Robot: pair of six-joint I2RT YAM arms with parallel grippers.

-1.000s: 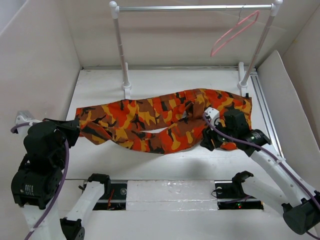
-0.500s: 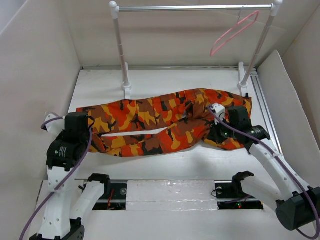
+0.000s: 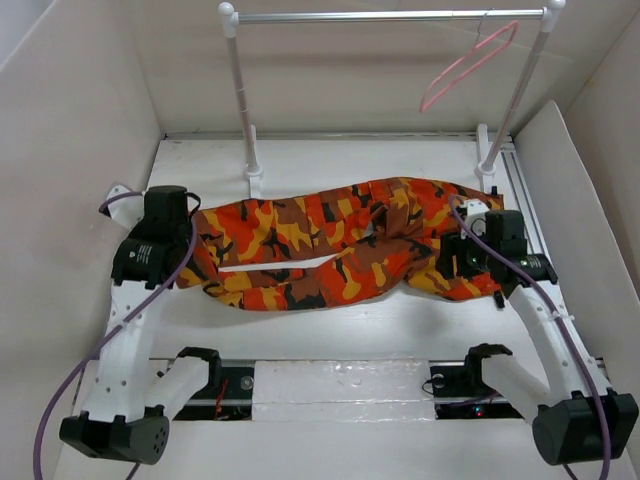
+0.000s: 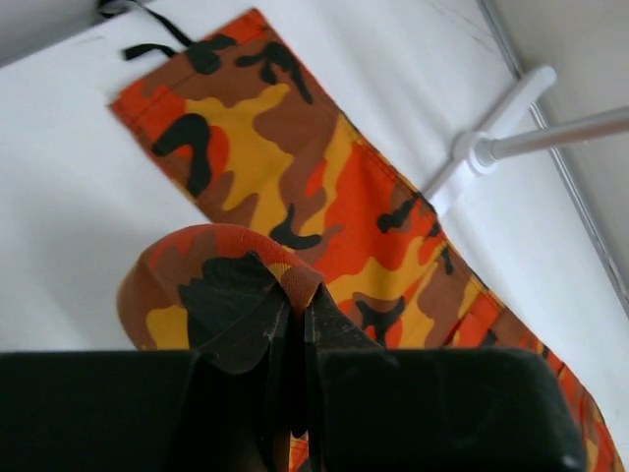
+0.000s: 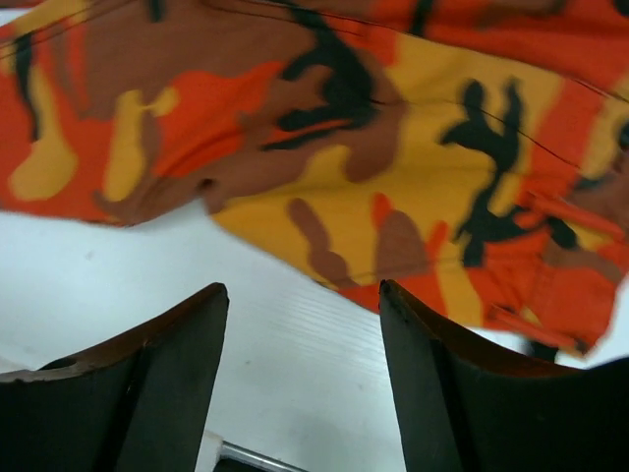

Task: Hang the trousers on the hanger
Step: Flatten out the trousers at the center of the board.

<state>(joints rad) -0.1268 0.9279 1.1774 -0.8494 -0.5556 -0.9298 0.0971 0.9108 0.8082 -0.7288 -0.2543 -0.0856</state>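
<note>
The job has hardly begun. The trousers [image 3: 330, 245] lie flat on the white table [image 3: 330, 330], across the middle of the top view. The pink hanger [image 3: 468, 66] hangs from the metal rail [image 3: 390, 16] in the upper right of that view, well apart from the trousers. Nothing is on the hanger yet. The trousers must be lifted, carried to it and laid over its bar, so almost all of the work is left.

The trousers stretch from the left of the frame to the right. That is their long way. The right end sits a little higher in the frame than the left end. The wide end, which looks like the waist, is at the right, but the arm hides part of it, so I am not sure. The two legs point to the left and lie side by side, with a thin strip of white table between them.

The left gripper [image 4: 297, 300] is pressed together and pinches a small fold of one leg near its left end. The cloth humps up over its tips. The right gripper [image 5: 303, 295] is spread wide and holds nothing. It hangs over the right part of the trousers, near their lower edge.
</note>
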